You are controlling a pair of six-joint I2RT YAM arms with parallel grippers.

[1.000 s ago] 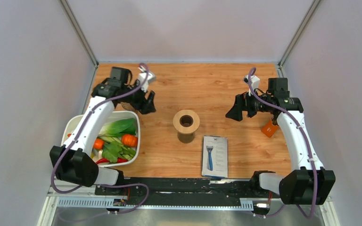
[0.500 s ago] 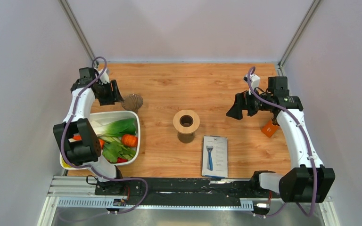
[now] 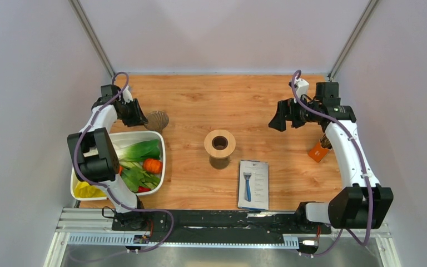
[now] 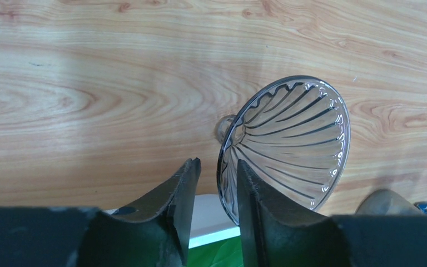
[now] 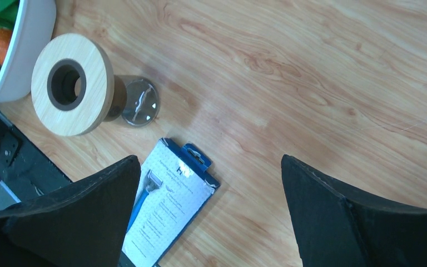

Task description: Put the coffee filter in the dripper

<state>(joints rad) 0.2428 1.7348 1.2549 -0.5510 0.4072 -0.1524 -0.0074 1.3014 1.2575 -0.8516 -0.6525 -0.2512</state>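
Reference landmark: the wooden-topped stand [image 3: 219,143] is standing upright at the middle of the table [image 3: 228,100], its dark centre hole facing up.

Coffee filter: the coffee filter is standing upright on the bare wood, well to the left of the stand and a little farther from the arm bases. Its ribbed mouth is facing up. It is sitting apart from the stand, not on it.

Left gripper: the left gripper [image 4: 217,162] is hovering just beyond the coffee filter, on the side away from the stand. Its two fingers are showing only a narrow slit between them, and the near edge of the coffee filter's rim is showing in that slit. Whether the pads are touching the glass or merely passing over it cannot be told from the wrist view.

Right gripper: the right gripper [image 5: 210,161] is hanging above the table, well to the right of the stand and slightly farther back. Its fingers are spread wide and are gripping nothing.

White tub: the white tub [image 3: 163,161] is resting to the left of the stand, nearer the arm bases than the coffee filter, and is carrying leafy greens [image 3: 139,150].

Razor pack: the razor pack [image 3: 254,183] is lying flat, just to the right of the stand on its near side.

Orange packet: the orange packet [image 3: 317,151] is lying far to the right of the stand, beside the right arm.
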